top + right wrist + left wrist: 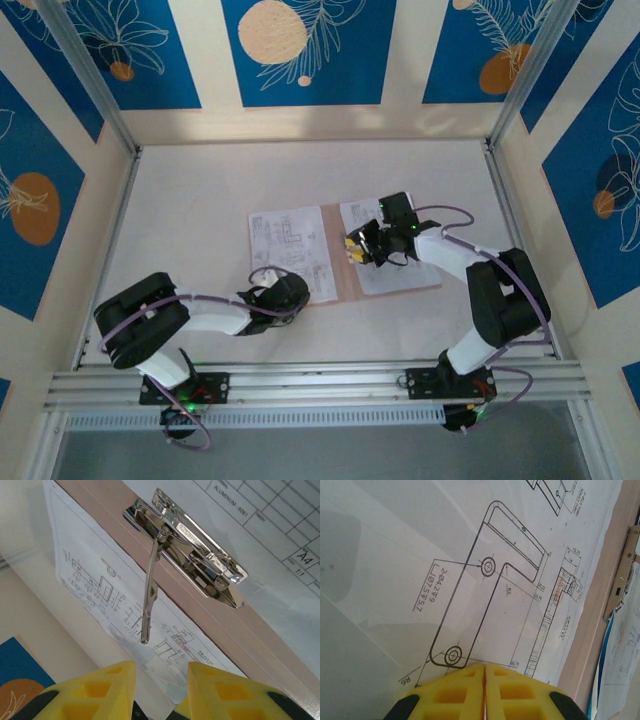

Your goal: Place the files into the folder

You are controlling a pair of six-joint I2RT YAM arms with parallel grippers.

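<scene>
- My left gripper [485, 670] is closed all the way. In its wrist view the 2 yellow fingers meet along a thin seam, with nothing pinched between them.
- Its tips sit at the bottom centre of that frame, right over a printed white sheet [485, 580]. I cannot tell whether they press on the paper.
- My right gripper [161, 675] is partly open, with a clear gap between its 2 yellow fingers at the bottom of its wrist view. It holds nothing.
- The folder [335, 282] lies flat at the centre of the top view, its bare pinkish-brown card showing as a strip down the middle.
- The printed white sheet lies left of that strip, and another white sheet [400, 278] lies right of it.
- In the top view the left gripper is at the lower edge of the left sheet. The right gripper hovers over the card strip, just right of centre.
- The right wrist view gives me the shiny metal clip [195, 550] on the card strip, upper centre, with its thin lever [149, 600] sticking out toward the fingers. In the top view this is only a small blur.
- The left wrist view adds a thin bright blue edge [603, 650] at the right of the frame, beyond the card strip, along the edge of the far sheet.
</scene>
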